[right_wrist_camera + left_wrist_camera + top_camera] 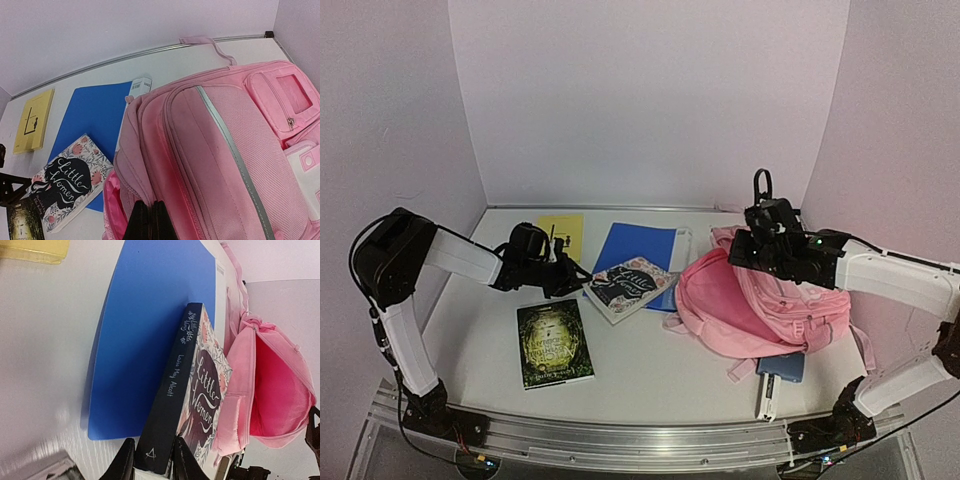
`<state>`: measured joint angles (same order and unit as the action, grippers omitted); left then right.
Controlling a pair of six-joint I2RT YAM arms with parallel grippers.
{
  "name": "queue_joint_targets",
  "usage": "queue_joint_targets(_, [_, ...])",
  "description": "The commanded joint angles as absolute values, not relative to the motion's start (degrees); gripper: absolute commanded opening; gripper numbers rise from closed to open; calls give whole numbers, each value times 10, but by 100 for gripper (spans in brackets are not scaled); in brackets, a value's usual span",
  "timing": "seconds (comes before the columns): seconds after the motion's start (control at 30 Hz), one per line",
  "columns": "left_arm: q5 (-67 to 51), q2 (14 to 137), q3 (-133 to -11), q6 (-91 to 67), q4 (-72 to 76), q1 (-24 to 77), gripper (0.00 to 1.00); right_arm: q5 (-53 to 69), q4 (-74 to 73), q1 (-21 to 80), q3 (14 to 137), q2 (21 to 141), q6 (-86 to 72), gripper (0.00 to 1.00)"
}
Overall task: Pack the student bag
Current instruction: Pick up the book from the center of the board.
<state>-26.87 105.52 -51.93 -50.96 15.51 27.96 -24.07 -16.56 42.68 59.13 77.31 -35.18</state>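
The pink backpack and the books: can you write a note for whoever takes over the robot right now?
Left gripper: closed on the spine end of the Little Women book, which overlaps the blue folder.
Right gripper: shut, pinching the student bag fabric near its opening; the magenta lining shows.
Done: nothing seen inside the bag yet.
Left: Little Women, held in the left gripper; the green book, the yellow book and the folder all lie on the table, outside the bag.
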Motion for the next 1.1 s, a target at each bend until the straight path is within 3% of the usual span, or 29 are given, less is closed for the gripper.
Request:
queue_joint_targets(0.0, [-261,968,-469,-507,143,272,0,-246,-143,424,601,748,-352,0])
queue_joint_targets(0.6, [-224,712,-229,-547,15,175,0,-236,-138,424,607,764,-352,0])
queue_joint_targets(0.8, [-240,691,-213,-545,18,165,0,-233,-136,424,610,770,-352,0])
queue_joint_targets(1.07, [-352,620,-258,-513,64,165,0,-186,-126,424,619,739,-358,0])
